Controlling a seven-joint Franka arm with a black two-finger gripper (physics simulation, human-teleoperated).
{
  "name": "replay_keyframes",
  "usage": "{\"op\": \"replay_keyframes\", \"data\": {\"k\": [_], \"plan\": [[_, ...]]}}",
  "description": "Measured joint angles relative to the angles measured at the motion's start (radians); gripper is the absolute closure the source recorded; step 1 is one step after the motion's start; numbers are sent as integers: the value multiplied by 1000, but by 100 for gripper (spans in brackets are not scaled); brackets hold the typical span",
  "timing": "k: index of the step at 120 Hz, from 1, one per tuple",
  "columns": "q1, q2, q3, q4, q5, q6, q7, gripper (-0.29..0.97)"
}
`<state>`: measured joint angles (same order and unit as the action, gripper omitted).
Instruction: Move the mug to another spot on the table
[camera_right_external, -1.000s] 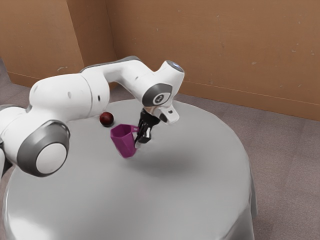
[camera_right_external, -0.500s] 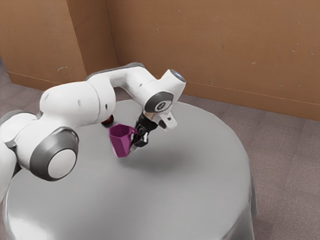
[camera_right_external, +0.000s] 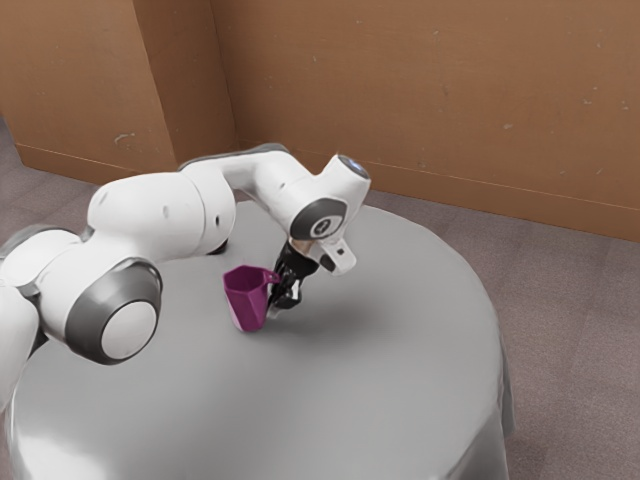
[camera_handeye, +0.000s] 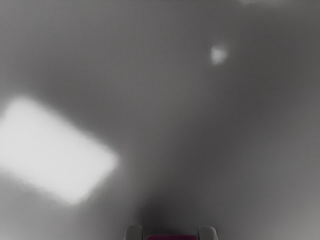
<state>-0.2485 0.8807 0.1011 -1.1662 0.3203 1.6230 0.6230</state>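
A purple faceted mug (camera_right_external: 246, 297) stands upright near the middle of the round grey table (camera_right_external: 380, 380), its base at or just above the surface. My black gripper (camera_right_external: 284, 291) is at the mug's side toward the exterior view's right, shut on its handle and rim edge. In the wrist view a sliver of the purple mug (camera_handeye: 170, 237) sits between my two grey fingertips (camera_handeye: 133, 232), with the grey tabletop (camera_handeye: 210, 150) close beyond them.
My white arm arches over the table's far left part in the exterior view and covers the spot behind the mug. A brown wall runs behind the table. The table's edge curves round at the exterior view's right and front.
My gripper has lowered with the mug, bringing it from a tilted hold above the table down to table level and more upright. A dark red ball near the arm is now hidden behind it.
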Motion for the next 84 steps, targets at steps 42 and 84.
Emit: {"op": "replay_keyframes", "data": {"k": [42,84], "plan": [[3,1,-3,-19,-22,46,-5,54],[4,-31,-3,-15,-46,48,-3,10]]}}
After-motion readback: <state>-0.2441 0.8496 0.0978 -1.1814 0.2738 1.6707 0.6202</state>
